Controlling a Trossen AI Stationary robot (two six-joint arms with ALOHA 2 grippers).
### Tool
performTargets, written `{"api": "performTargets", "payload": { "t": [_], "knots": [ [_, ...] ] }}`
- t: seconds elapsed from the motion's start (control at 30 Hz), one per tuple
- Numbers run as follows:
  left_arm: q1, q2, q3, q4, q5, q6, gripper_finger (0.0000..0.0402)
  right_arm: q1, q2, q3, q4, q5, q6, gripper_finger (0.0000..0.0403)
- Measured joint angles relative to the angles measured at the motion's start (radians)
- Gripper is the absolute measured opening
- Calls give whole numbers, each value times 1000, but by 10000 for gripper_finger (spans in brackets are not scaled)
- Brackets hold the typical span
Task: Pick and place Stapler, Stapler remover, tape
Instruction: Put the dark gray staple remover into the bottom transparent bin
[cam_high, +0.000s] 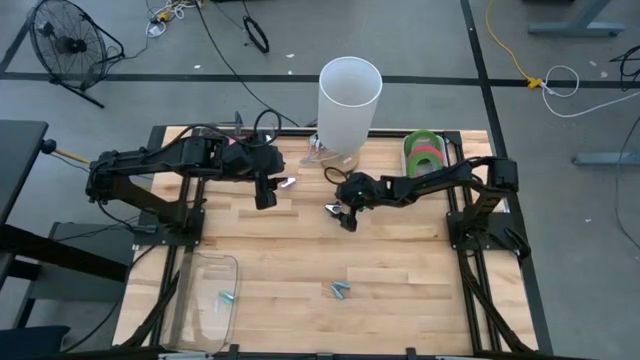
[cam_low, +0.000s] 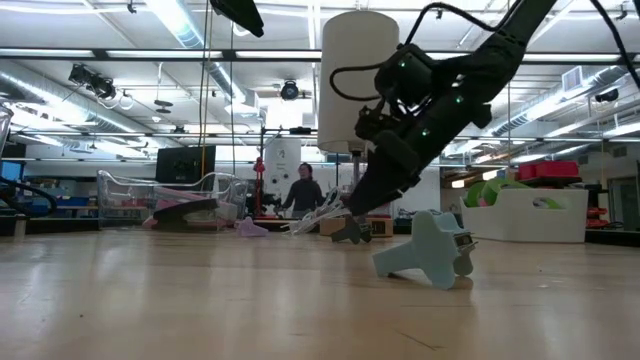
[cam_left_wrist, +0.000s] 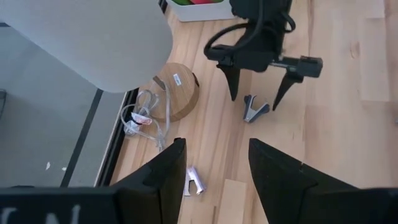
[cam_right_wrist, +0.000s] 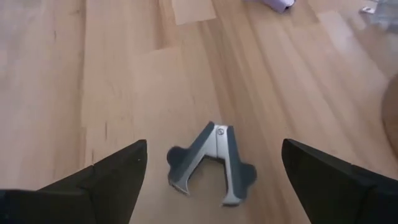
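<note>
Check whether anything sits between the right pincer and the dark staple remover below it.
Nothing visible does. The right pincer hangs open straight over the dark staple remover, one finger on each side, with only bare wooden table around it. The lamp base stands off to one side, clear of the approach.

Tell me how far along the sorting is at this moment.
Done: one pale-blue staple remover already lies in the clear bin, and tape rings sit in the white tray. In hand: the right gripper is open around a dark staple remover, not yet closed. The left gripper hovers open above a silver staple remover. Left: another pale-blue remover on the table.
</note>
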Motion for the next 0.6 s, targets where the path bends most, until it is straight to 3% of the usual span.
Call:
{"api": "performTargets", "payload": {
  "t": [0.6],
  "knots": [
    [0, 0, 0, 0, -23, 1, 177, 2, 85, 0, 35, 26, 44, 371]
  ]
}}
